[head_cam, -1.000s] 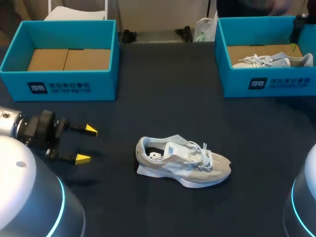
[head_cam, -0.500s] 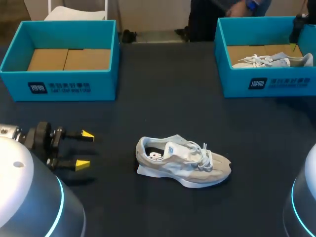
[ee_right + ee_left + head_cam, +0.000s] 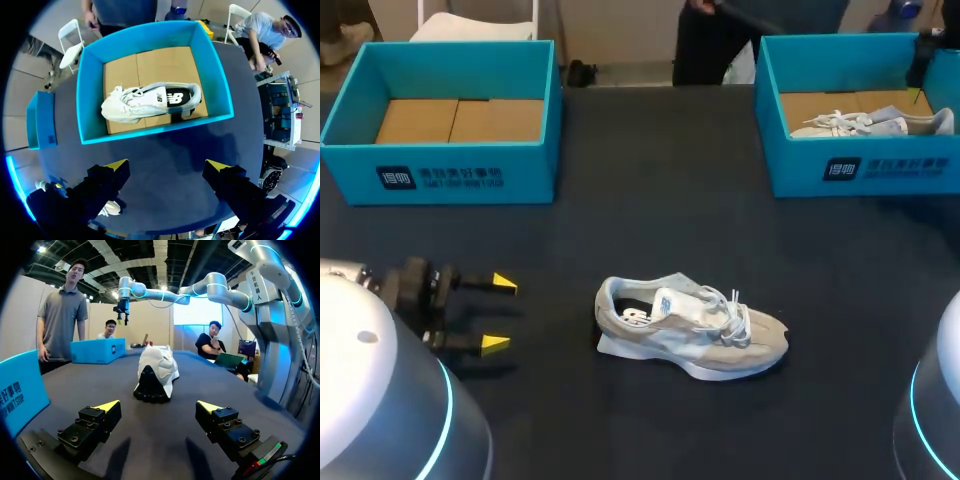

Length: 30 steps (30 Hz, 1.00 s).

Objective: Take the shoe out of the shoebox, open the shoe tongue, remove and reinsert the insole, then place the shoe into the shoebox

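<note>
The shoe (image 3: 690, 335) lies out of its box near the middle of the desk (image 3: 650, 210), upright as far as I can tell, laces and tongue on top. Its long axis runs across the desk from side to side, with the heel toward my left and the toe toward my right. The left gripper (image 3: 500, 315) hovers low just off that heel end, its fingers apart and holding nothing, and it points along the shoe's length. In the left wrist view the heel sits straight ahead of the gripper, in line with the gap between the fingers but clearly apart from them.

The right gripper (image 3: 167, 165) hangs above the right shoebox (image 3: 150, 132), fingers spread and holding nothing, looking down on a second shoe (image 3: 150, 102) inside. It is well apart from the shoe on the desk. The left shoebox (image 3: 440, 175) stands at the far left, its cardboard floor showing.

The left arm is the nearer one. A reach for the tongue would have to pass over the heel collar — or come in from above — since the tongue lies beyond the heel.
</note>
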Motion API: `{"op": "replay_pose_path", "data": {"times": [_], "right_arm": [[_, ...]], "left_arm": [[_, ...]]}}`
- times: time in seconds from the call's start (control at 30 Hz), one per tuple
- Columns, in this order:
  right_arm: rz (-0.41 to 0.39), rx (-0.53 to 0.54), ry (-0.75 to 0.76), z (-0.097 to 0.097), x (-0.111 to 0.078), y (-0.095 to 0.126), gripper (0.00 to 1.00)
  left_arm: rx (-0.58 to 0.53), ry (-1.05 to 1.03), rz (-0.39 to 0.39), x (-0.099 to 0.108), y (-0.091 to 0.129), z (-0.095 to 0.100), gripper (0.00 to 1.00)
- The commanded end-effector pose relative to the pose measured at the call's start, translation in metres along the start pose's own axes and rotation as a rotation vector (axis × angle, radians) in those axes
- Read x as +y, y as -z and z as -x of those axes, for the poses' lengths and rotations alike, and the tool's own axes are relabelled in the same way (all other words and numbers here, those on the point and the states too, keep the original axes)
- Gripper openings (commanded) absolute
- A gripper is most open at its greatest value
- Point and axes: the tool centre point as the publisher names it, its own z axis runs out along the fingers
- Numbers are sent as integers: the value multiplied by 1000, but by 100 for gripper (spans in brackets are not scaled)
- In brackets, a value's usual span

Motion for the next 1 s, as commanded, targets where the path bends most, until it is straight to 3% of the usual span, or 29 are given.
{"op": "replay_pose_path", "data": {"times": [0.03,0.2,0.67,1.0], "right_arm": [[3,0,-1,0,-1,0,100],[3,0,-1,0,-1,0,100],[3,0,-1,0,-1,0,100],[3,0,-1,0,-1,0,100]], "left_arm": [[-5,2,9,2,-15,1,100],[-24,51,-5,2,-31,11,100],[-24,51,-5,2,-31,11,100],[-4,42,-23,-2,-56,18,100]]}}
